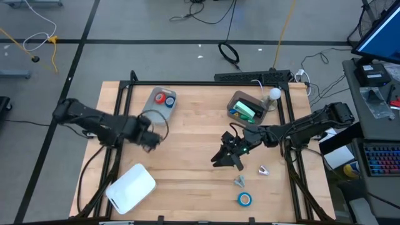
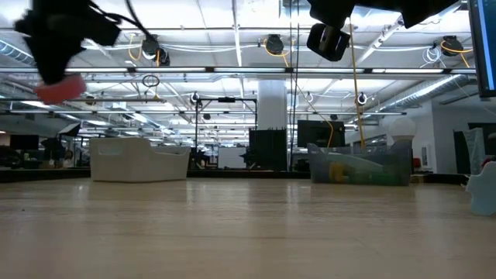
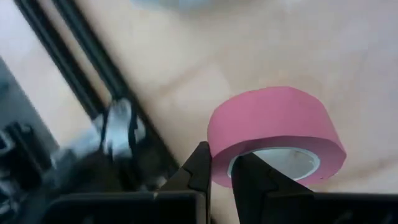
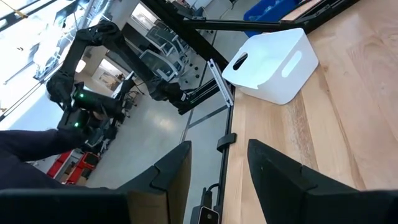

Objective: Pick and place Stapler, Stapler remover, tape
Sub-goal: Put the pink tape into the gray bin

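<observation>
My left gripper (image 1: 152, 141) hangs above the table's left half, shut on a red tape roll (image 3: 273, 134) that also shows in the low view (image 2: 59, 89). A clear tub (image 1: 150, 106) at the far left holds a red tape (image 1: 160, 98) and a blue tape (image 1: 170, 101). Another blue tape (image 1: 244, 199) lies flat near the front right. Two small metal staple removers (image 1: 263, 169) (image 1: 240, 181) lie beside it. A green stapler (image 1: 245, 111) lies in a grey tub (image 1: 236, 100) at the far right. My right gripper (image 1: 226, 159) hovers open over the table's right half, holding nothing. My left gripper pinches the red roll's wall (image 3: 219, 163) between its two fingers, one finger (image 3: 252, 177) inside the pale core and the other (image 3: 200, 167) outside. The fingers come steeply from above. The roll is tilted and lifted clear of the table.
A white bin (image 1: 130, 187) stands at the table's near left corner, seen also in the right wrist view (image 4: 270, 62). A black frame (image 1: 125, 94) runs round the tabletop. Bare wood lies between the two arms.
</observation>
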Controlling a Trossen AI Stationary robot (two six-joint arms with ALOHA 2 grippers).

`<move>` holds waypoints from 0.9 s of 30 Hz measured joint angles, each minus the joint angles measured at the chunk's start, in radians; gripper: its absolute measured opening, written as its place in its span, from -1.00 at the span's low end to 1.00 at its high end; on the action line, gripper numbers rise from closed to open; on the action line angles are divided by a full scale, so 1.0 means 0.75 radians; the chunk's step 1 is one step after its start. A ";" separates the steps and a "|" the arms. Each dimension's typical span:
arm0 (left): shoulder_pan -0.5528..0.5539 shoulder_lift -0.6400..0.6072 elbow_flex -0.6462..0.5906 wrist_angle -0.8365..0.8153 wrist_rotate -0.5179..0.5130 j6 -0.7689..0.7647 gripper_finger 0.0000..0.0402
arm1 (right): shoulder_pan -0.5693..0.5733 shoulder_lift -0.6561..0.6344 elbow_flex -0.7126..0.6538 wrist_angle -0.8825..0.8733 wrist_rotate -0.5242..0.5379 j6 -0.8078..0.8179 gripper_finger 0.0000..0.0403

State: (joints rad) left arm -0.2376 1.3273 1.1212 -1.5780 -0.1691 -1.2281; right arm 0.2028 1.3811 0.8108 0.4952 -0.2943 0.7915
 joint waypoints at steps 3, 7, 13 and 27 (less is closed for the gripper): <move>0.168 -0.009 0.001 0.022 -0.106 0.165 -0.83 | 0.000 0.000 0.000 0.001 0.000 0.000 -0.24; 0.383 -0.008 0.001 0.057 -0.240 0.393 -0.83 | 0.000 0.000 0.000 0.001 0.000 0.000 -0.24; 0.676 -0.008 0.001 0.209 -0.337 0.743 -0.83 | 0.000 0.000 0.000 0.001 0.003 -0.036 -0.24; 1.082 0.113 0.000 0.773 -0.226 1.224 -0.83 | -0.001 0.000 0.000 0.001 0.005 -0.039 -0.24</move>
State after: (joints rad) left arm 0.5740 1.4121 1.1210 -0.9985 -0.3386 -0.3101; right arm 0.2024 1.3811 0.8108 0.4957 -0.2909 0.7620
